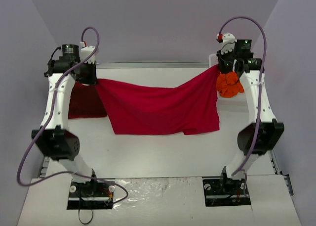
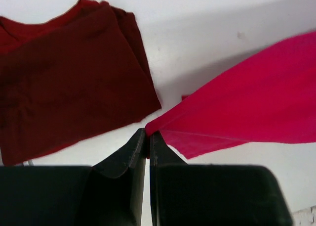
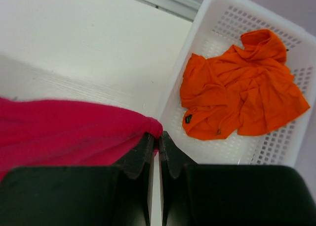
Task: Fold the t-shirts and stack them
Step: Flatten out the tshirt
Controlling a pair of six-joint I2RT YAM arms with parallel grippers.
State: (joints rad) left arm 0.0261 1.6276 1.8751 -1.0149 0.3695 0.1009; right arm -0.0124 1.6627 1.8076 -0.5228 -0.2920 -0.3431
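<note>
Red shirt (image 1: 158, 110), one, pinched by left gripper (image 2: 148, 133), right gripper (image 3: 158, 135); maroon shirt (image 2: 69, 77), one; orange shirt (image 3: 242, 87), one.

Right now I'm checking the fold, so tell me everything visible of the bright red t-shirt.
The bright red t-shirt, soft cloth, hangs stretched between the arms, sagging in the middle. The left gripper and the right gripper are each shut on an upper corner. Its lower edge seems to reach the white table.
</note>
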